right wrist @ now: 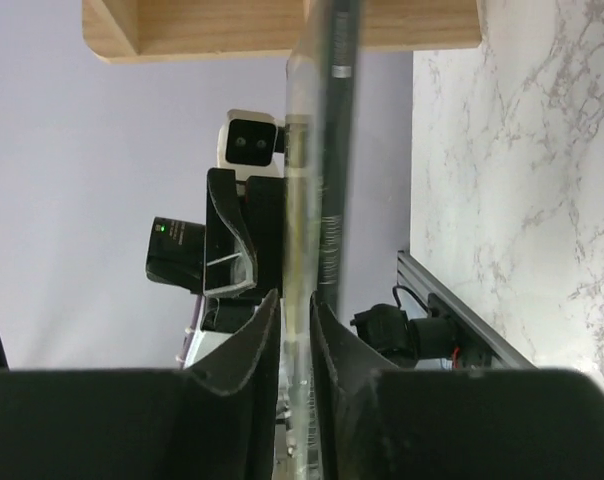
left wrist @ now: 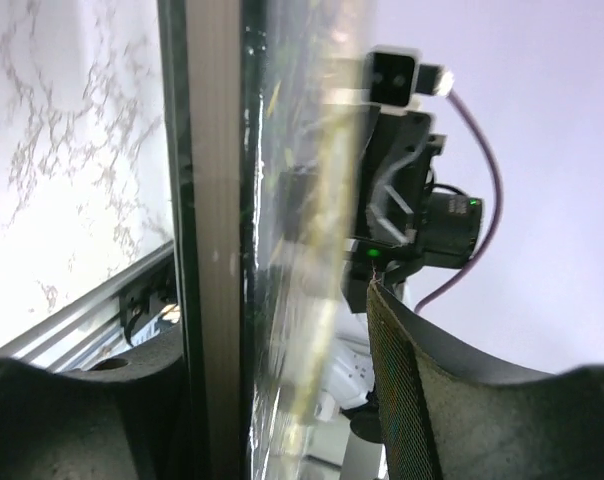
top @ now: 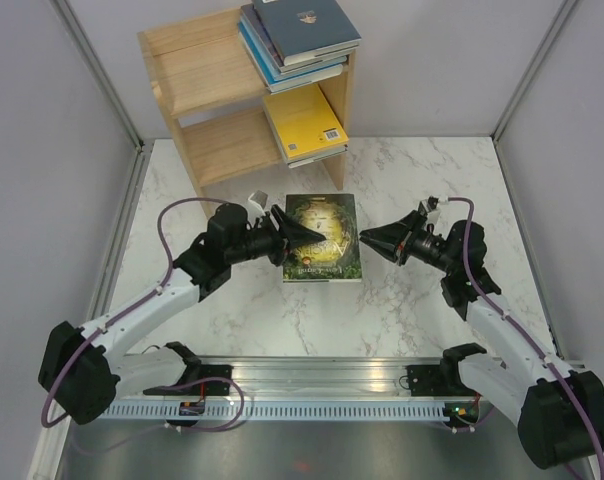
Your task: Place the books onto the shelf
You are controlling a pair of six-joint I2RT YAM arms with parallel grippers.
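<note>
Black-and-gold book [top: 332,240] in tight left jaws, just off right jaws (narrowly open).

I see the white marble table [top: 422,320] running from the near edge to the far wall. The wooden shelf [top: 207,75] stands directly on it at the far side, a little left of centre. A stack of books [top: 302,35] lies flat on the right end of its top tier, overhanging the front. On the tier below, also to the right, a yellow book [top: 304,122] lies on a pale book [top: 317,155]. Over the table's middle is a black book with gold design [top: 327,240], face up; I can't tell whether it rests on the marble. A metal rail [top: 322,385] lies along the near edge
</note>
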